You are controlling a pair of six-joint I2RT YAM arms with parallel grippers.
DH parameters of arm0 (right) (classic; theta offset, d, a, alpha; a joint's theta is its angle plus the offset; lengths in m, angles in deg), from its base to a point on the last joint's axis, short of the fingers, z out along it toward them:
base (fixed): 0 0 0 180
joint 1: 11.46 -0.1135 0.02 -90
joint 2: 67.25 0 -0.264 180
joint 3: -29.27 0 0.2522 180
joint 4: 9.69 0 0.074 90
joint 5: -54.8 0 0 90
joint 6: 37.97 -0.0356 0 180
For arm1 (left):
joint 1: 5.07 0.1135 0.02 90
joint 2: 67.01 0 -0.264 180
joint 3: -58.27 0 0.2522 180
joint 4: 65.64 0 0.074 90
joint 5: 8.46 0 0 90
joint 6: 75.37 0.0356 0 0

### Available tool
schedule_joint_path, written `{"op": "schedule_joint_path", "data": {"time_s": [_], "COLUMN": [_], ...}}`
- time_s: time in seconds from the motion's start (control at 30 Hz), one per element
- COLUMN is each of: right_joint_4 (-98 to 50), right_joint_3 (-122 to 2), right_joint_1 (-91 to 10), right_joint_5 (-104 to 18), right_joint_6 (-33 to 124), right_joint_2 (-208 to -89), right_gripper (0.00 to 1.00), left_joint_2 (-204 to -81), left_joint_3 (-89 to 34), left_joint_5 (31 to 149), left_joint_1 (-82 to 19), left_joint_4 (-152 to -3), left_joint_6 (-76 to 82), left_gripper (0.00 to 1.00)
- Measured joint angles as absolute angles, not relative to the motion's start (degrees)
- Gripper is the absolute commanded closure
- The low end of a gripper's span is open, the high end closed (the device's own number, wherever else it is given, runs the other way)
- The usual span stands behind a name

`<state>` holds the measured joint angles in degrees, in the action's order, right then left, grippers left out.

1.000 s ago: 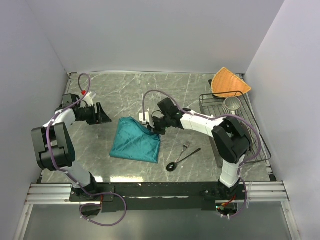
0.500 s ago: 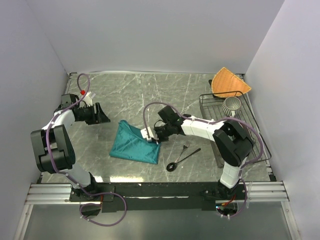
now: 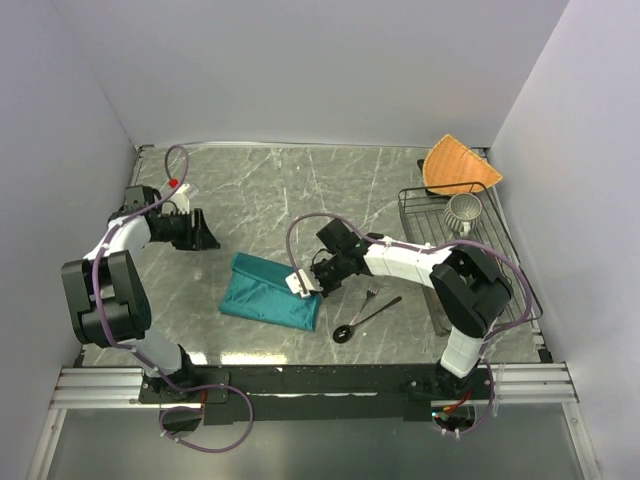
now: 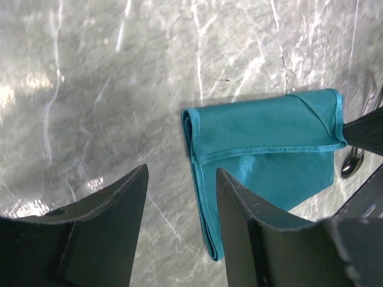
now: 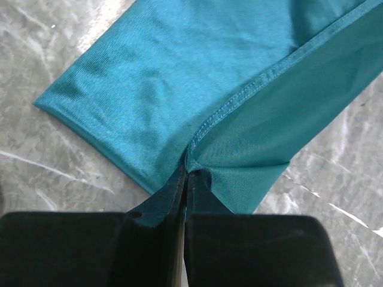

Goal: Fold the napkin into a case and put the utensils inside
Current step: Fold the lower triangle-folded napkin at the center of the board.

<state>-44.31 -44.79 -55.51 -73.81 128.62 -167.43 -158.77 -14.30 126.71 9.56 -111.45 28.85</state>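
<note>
The teal napkin [image 3: 265, 291] lies folded on the marble table, a flap laid over its lower layer. It also shows in the left wrist view [image 4: 269, 140] and the right wrist view [image 5: 179, 78]. My right gripper [image 3: 305, 284] is shut on the napkin's hemmed edge [image 5: 190, 160] at its right end. My left gripper [image 3: 207, 238] is open and empty, up and left of the napkin and apart from it; in its own view the gripper [image 4: 179, 203] frames the napkin's left fold. The silver fork [image 3: 370, 295] and dark spoon [image 3: 362, 320] lie right of the napkin.
A black wire rack [image 3: 440, 215] stands at the right with a metal cup [image 3: 464, 209] on it. An orange fan-shaped cloth [image 3: 458, 166] lies at the back right. Walls close in the left, back and right.
My right gripper has moved down and toward the front with the napkin's edge, laying the raised flap down so the napkin now lies flatter and narrower. The left arm has barely moved.
</note>
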Motion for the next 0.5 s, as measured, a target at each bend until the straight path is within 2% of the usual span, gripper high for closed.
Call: {"op": "schedule_joint_path", "data": {"time_s": [0.27,0.5], "right_joint_4": [-45.21,-45.64], "right_joint_3": [-43.21,-42.71], "right_joint_1": [-56.3,-56.47], "right_joint_5": [-73.53,-72.94], "right_joint_6": [131.55,133.17], "right_joint_2": [-166.91,-166.49], "right_gripper": [1.0,1.0], "left_joint_2": [-158.88,-161.35], "left_joint_3": [-17.68,-18.97], "left_joint_5": [125.55,122.58], "left_joint_1": [4.25,-1.78], "left_joint_4": [-114.19,-115.19], "left_joint_6": [34.66,38.25], "left_gripper": [0.46,0.37]}}
